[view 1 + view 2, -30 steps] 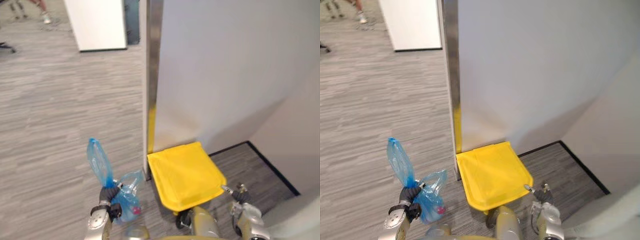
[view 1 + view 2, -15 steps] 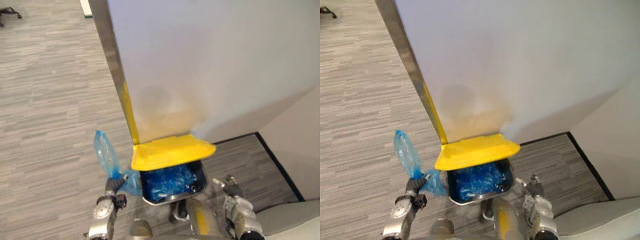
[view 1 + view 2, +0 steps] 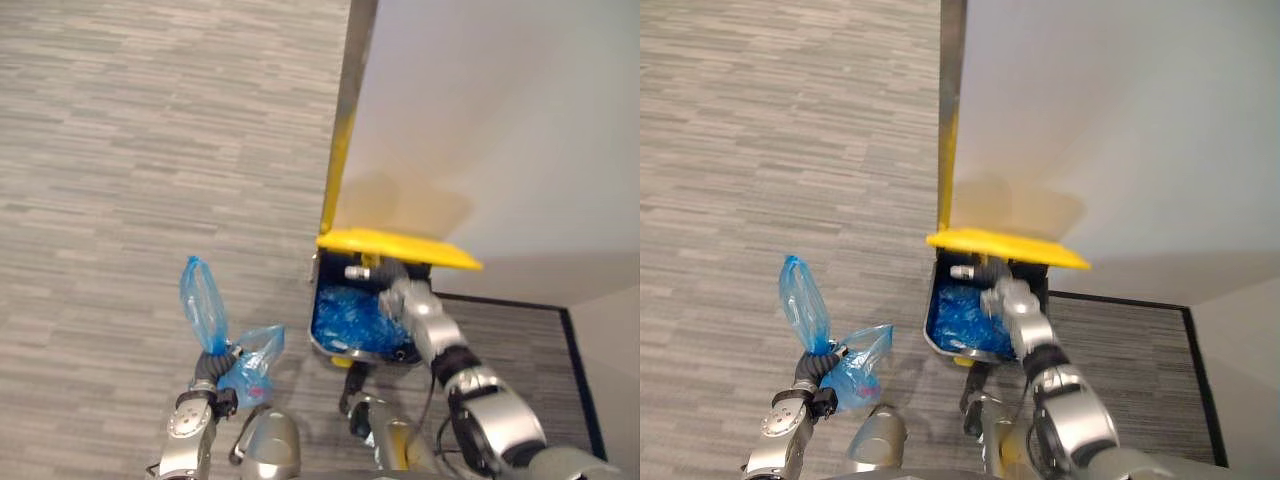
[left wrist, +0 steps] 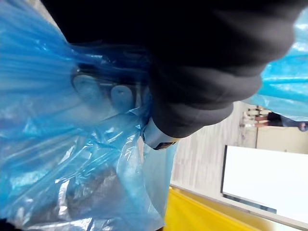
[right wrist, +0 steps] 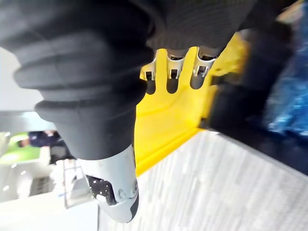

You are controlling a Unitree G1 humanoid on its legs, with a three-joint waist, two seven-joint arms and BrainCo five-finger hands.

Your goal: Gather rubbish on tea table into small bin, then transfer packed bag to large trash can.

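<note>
The left hand point(image 3: 208, 374) is clamping its fingers round the packed blue bag's point(image 3: 204, 308) neck just beside the large trash can point(image 3: 322, 349), while the right hand's point(image 3: 392, 291) straight fingers are propping the can's yellow lid point(image 3: 400, 247), which is probably risking slipping free and dropping onto the bag.

Left arm point(image 3: 183, 445) enters lower left of left eye view, forearm pointing up frame. Left hand point(image 3: 208, 384) at its end, fingers curled tight round neck of blue bag point(image 3: 203, 308). Right arm point(image 3: 478, 395) enters lower right, stretched up and left toward frame centre, wrist under dark ribbed cover. Right hand point(image 3: 388, 284) at centre, fingers straight at underside of yellow lid point(image 3: 400, 247), thumb point(image 5: 115, 192) splayed apart.
</note>
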